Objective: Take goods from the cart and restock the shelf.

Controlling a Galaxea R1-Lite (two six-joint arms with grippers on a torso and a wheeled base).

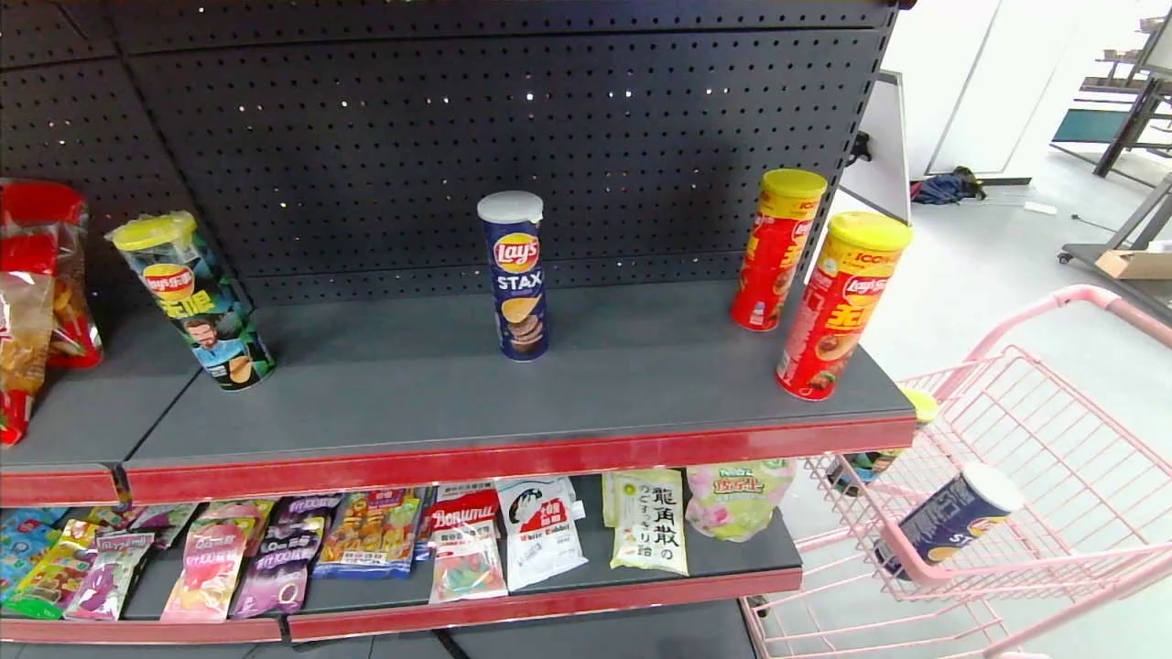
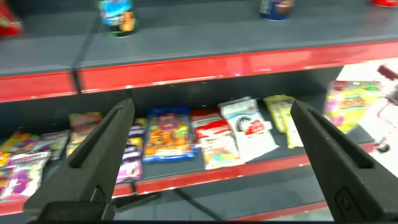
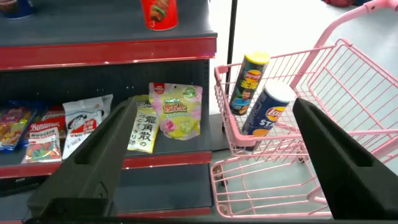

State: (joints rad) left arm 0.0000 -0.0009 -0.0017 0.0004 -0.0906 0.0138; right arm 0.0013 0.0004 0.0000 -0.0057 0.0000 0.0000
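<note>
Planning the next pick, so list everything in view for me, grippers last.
shelf: one, grey with red edges, ahead
red cans: two, yellow-lidded, top board right
blue can: one, white-lidded, top board middle
green can: one, yellow-lidded, top board left
chip bags: several, red-orange, far left
snack packets: many, mixed colours, lower board
cart: one, pink, right of shelf
cart cans: two, blue and dark, inside cart
left gripper: one, black, open, facing lower board
right gripper: one, black, open, facing cart

Off to the right:
A dark bag (image 1: 948, 188) lies on the floor (image 1: 989, 275); a cardboard box (image 1: 1135, 264) sits well apart.
</note>
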